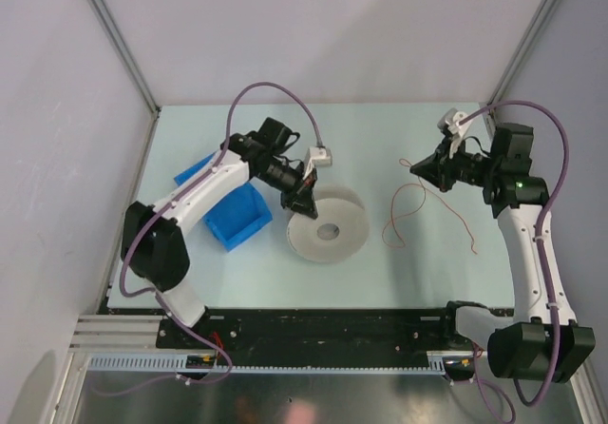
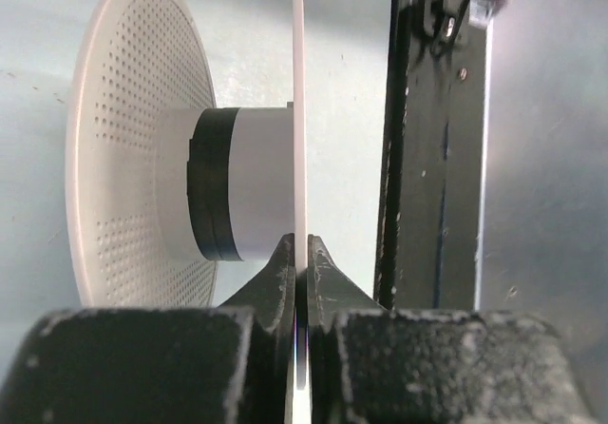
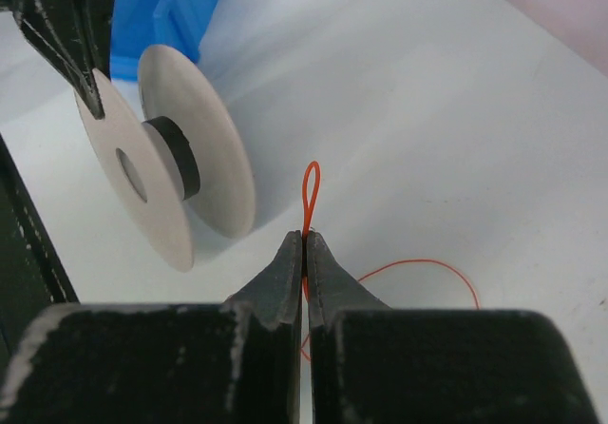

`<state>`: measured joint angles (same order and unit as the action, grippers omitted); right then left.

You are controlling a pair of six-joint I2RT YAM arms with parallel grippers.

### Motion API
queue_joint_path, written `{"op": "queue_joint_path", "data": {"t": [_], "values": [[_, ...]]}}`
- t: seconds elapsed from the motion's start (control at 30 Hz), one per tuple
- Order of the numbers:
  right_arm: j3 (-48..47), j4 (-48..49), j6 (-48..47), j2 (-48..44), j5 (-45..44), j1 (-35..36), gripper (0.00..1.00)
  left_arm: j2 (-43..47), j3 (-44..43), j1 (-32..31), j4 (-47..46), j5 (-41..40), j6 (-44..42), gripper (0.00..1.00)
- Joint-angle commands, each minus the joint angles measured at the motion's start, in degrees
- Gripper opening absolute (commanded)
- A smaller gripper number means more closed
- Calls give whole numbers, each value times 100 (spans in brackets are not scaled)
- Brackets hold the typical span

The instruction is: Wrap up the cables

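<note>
A grey-white round spool point(image 1: 328, 229) with a dark hub lies in the middle of the table. My left gripper point(image 1: 302, 203) is shut on the thin edge of one of its flanges point(image 2: 298, 110); the perforated other flange point(image 2: 133, 139) shows to the left. The thin reddish-brown wire point(image 1: 404, 210) hangs in loops to the right of the spool. My right gripper point(image 1: 418, 169) is shut on it, with a small orange loop point(image 3: 311, 191) sticking out past the fingertips. The spool also shows in the right wrist view point(image 3: 171, 172).
A blue bin point(image 1: 239, 217) sits left of the spool, beside my left arm. The wire's free end trails toward the table's right side point(image 1: 472, 248). A black rail point(image 1: 332, 329) runs along the near edge.
</note>
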<state>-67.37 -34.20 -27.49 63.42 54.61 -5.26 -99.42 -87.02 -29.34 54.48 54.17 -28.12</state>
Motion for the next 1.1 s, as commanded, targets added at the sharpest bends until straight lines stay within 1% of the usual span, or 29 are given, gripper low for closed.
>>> {"op": "queue_joint_path", "data": {"t": [0.0,0.07,0.17,0.27,0.4,0.53,0.67,0.7,0.77,0.93,0.97,1.07], "values": [[-249,-585,-652,-103,-60,247,0,480,413,-299,-80,-812,-1012,0],[-245,-856,-993,-108,-151,421,0,609,526,-414,-87,-974,-1099,0],[-246,-1209,-1436,-98,-375,896,0,810,698,-638,-143,-1299,-1354,0],[-244,-1241,-1406,-74,-398,1096,0,896,709,-897,-194,-1776,-1527,0],[-247,-1275,-1360,-56,-609,1470,0,1030,803,-1082,-208,-1967,-1579,2],[-243,-1343,-1308,-42,-916,1851,0,1233,961,-1355,-214,-2116,-1382,7],[-237,-1437,-1223,-37,-1085,2144,0,1359,1031,-1483,-246,-2096,-925,12],[-230,-1421,-1197,-34,-1115,2192,0,1370,1039,-1494,-254,-2082,-836,14],[-225,-1368,-1174,-10,-1202,2296,0,1405,1054,-1504,-265,-2061,-787,24],[-224,-1185,-1211,30,-1388,2500,0,1518,905,-1466,-271,-2186,-703,55],[-228,-1181,-1222,30,-1416,2537,0,1564,844,-1419,-271,-2158,-668,59],[-226,-1204,-1183,1,-1503,2704,0,1837,633,-1096,-267,-1727,-575,70]]}}
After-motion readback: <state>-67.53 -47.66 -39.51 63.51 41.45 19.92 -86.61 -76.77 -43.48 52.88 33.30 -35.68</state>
